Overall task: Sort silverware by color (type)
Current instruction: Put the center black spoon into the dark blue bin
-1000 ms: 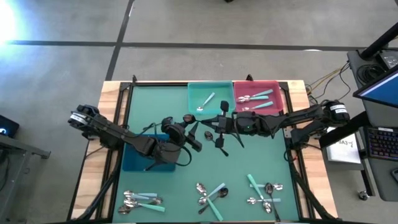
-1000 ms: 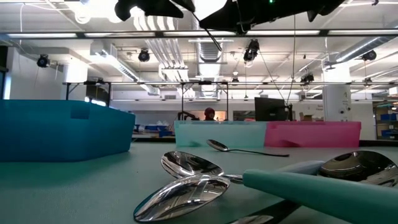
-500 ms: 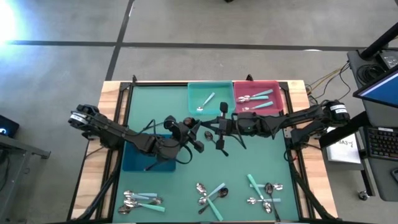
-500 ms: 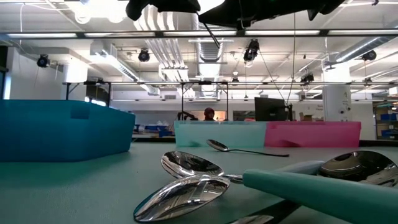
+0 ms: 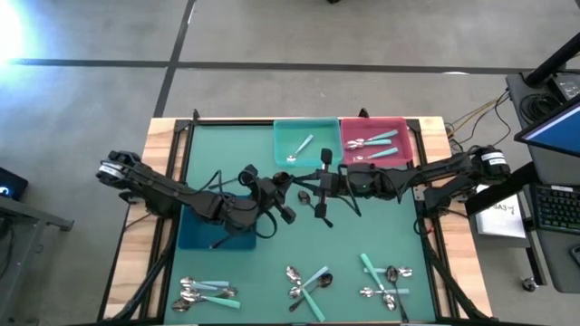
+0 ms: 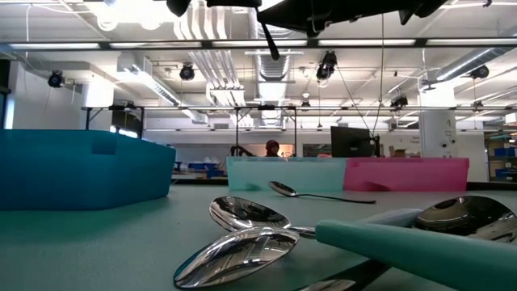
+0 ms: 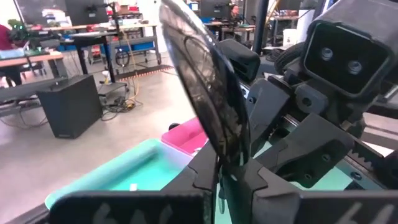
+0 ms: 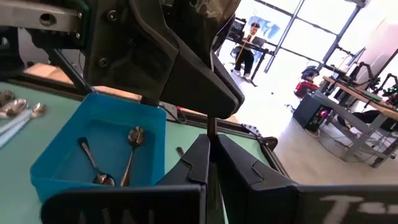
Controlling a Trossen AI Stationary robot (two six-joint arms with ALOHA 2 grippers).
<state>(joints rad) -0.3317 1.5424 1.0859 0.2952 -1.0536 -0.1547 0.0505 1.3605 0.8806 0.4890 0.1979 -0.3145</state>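
Big open workshop room behind, green worktop [image 5: 362, 231] up front with three bins parked along it.

Step in hand looks like a mid-air handover above the middle of the worktop. The dark spoon [image 7: 205, 93] is clamped at once by the left gripper [image 7: 227, 171] and the right gripper [image 8: 210, 143], with both pairs of fingers closed tight on it: bowl end at the top, thin handle at the bottom. Presumably one side has to be released next, cleanly, before the spoon can be carried off. The blue bin would be the guess, since dark ones are kept there.

Bins:
- blue bin [image 5: 195, 237], under the left arm: two dark spoons [image 8: 132, 149] seen inside
- teal bin [image 5: 317, 131]: one silver spoon [image 5: 299, 149]
- pink bin [image 5: 403, 127]: a few teal-handled spoons [image 5: 372, 145]

Unsorted spoon heaps [image 5: 306, 282] are left along the near edge, and one loose spoon [image 6: 315, 194] is lying mid-worktop. So a good bit remains to be sorted.
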